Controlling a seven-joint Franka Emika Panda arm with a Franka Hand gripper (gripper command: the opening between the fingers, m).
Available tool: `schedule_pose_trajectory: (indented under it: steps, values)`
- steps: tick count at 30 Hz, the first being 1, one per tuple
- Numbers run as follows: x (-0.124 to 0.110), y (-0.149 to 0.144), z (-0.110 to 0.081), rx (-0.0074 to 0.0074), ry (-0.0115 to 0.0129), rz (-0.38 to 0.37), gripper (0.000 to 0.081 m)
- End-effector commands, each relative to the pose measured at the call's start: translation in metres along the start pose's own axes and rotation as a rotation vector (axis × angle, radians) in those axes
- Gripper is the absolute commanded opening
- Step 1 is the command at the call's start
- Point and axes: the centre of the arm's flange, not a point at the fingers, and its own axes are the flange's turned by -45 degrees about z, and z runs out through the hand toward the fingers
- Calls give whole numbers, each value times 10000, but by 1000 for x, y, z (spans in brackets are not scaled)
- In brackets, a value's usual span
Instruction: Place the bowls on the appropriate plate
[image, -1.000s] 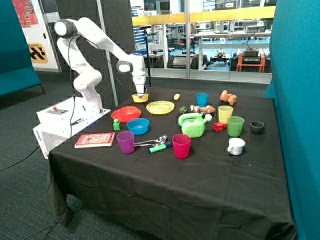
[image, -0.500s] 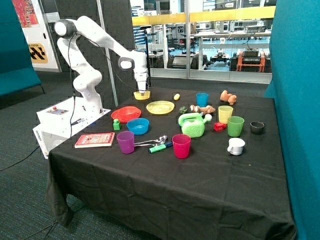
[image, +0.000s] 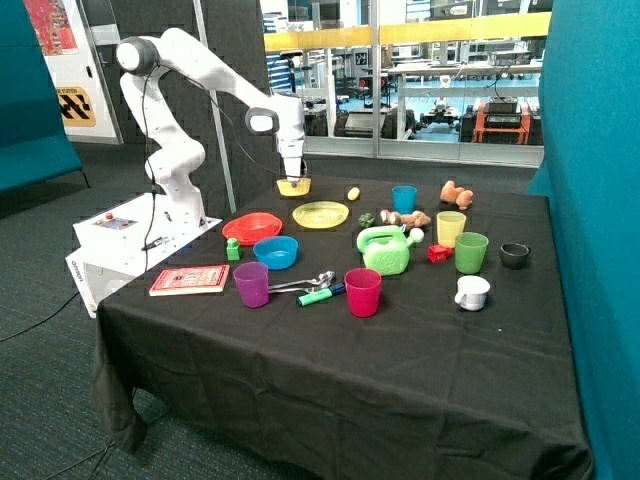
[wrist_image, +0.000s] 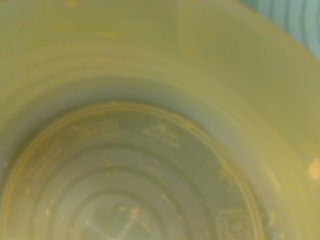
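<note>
Small round shallow yellow plastic bowl (image: 294, 186) hangs in the air under the end effector (image: 293, 179), clear of the desk (image: 330, 350), above the gap between the flat yellow plastic plate (image: 321, 214) and the far desk edge. End effector is closed on the bowl's rim and carries it; in the wrist view the bowl's inside (wrist_image: 150, 150) fills the whole frame, ringed bottom and small specks visible. Yellow plate sits empty, just beside and in front of the held bowl. Red plastic plate (image: 252, 228) lies near the white robot arm's base side, with the second dish, a shallow blue plastic bowl (image: 275, 251), touching or just in front of it on the black cloth. No orange-red bowl can be told apart from the red plate here. Near the front: purple plastic cup (image: 251, 284), pink-red plastic cup (image: 362, 291), metal spoons (image: 305, 283) between them. Green plastic watering can (image: 385, 250) stands beyond the pink-red cup.
</note>
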Motion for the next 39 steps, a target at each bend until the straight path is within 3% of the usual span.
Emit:
schedule_pose_trajectory:
  steps: [1,15,39]
  values:
    - [21,17,-9,-20,-37,322,0]
    - [36,69,-10,-22,-36,1478,0]
    - [57,127,6,-24,-34,2445,0]
